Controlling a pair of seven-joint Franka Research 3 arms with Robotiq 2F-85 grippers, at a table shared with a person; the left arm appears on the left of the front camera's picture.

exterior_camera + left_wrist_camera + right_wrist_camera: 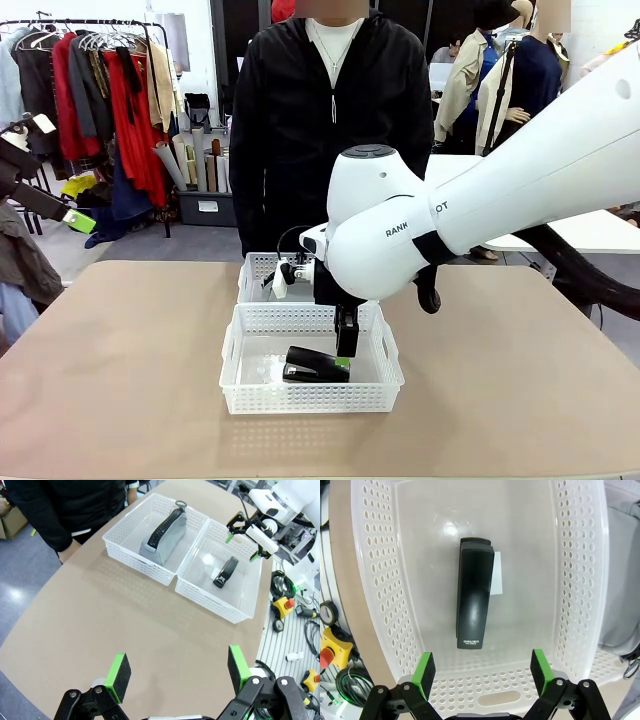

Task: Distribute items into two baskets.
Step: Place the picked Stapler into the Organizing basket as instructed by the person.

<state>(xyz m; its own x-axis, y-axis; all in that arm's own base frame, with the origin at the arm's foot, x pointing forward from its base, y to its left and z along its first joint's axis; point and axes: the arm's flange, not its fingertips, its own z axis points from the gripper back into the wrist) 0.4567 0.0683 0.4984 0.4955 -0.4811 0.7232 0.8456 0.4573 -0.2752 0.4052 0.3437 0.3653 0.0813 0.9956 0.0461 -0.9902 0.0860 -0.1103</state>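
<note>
Nearest the robot, one white basket holds the black stapler, lying flat, long axis across the basket's width. Right gripper hangs above it, fingers spread, empty. Touching behind, the second basket holds the grey waist bag. Left gripper hovers over bare table, fingers spread.

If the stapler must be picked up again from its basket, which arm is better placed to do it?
The right arm, probably. Its open gripper hangs directly over the stapler inside the near basket. The left gripper, also open, is above bare table, well away from both baskets.
</note>
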